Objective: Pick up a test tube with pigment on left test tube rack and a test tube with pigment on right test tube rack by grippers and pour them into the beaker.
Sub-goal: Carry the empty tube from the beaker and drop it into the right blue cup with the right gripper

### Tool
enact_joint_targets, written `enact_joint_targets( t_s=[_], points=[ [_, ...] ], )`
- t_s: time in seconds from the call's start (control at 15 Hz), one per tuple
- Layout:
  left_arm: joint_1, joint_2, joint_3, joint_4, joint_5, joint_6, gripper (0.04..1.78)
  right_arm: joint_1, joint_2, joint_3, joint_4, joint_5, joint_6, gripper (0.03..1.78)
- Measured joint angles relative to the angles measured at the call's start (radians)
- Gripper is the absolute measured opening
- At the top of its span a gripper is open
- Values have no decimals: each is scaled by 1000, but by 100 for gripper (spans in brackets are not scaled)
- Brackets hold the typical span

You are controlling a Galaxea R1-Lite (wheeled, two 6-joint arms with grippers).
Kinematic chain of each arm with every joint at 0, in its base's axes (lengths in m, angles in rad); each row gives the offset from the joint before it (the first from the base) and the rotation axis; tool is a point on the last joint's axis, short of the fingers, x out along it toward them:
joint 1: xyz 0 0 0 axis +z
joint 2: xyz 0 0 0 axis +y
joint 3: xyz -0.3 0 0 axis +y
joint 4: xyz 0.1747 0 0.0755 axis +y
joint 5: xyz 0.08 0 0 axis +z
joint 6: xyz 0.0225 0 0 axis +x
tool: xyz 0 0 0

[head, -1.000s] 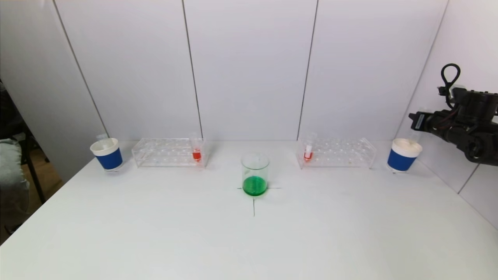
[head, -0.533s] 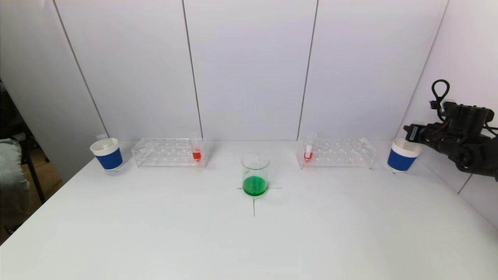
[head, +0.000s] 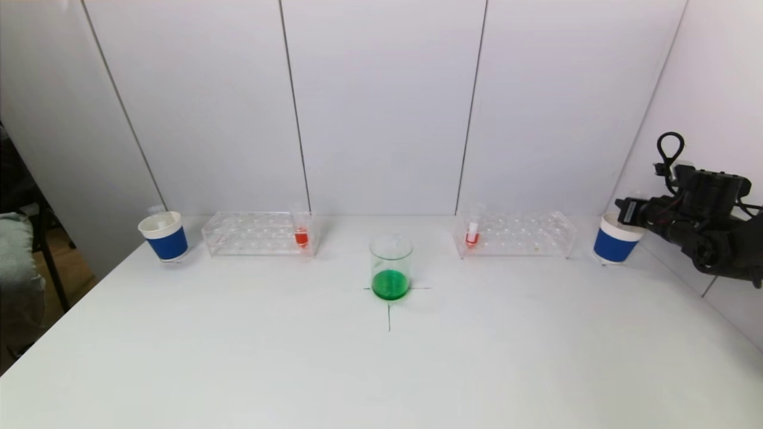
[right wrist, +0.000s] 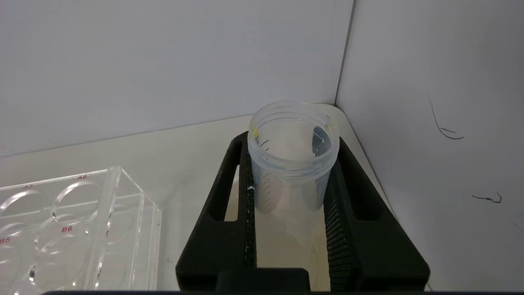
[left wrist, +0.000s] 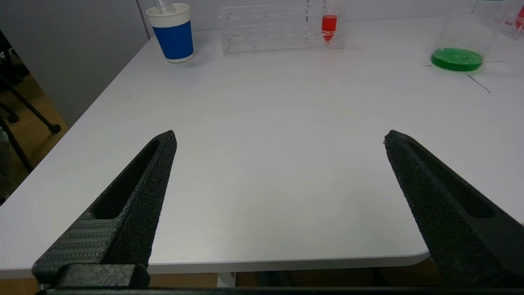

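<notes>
Left gripper [left wrist: 278,139] nearest, over the near table [head: 238,357] edge, fingers spread wide, nothing between them. Beaker [head: 390,267] mid-table, holding green liquid. Beyond, left rack [head: 257,233] and right rack [head: 515,233], each bearing one upright tube of red pigment [head: 301,229] [head: 473,228]. Blue cups at far left [head: 164,236] and far right [head: 617,239]. Right gripper [right wrist: 292,164] above the right cup, pinching an empty clear tube [right wrist: 292,159].

Green liquid covers the bottom of the clear beaker [head: 390,266]. Red pigment colours both test tubes [head: 301,236]. Blue-banded white cups [head: 164,236] flank the white desk [head: 381,369].
</notes>
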Motion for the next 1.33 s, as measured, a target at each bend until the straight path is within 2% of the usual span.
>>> enact_joint_targets(
  t_s=[0.6,0.8,0.93,1.2,1.33],
  points=[
    [0,0,0,0,0,0,177,-1,-7,23,-10,0,0,53],
    [0,0,0,0,0,0,177,-1,-10,24,-13,0,-2,61],
    [0,0,0,0,0,0,177,-1,-13,24,-14,0,-3,79],
    [0,0,0,0,0,-1,177,-1,-18,27,-14,0,-3,140],
    [0,0,0,0,0,0,177,-1,-22,32,-14,0,-3,162]
  ],
)
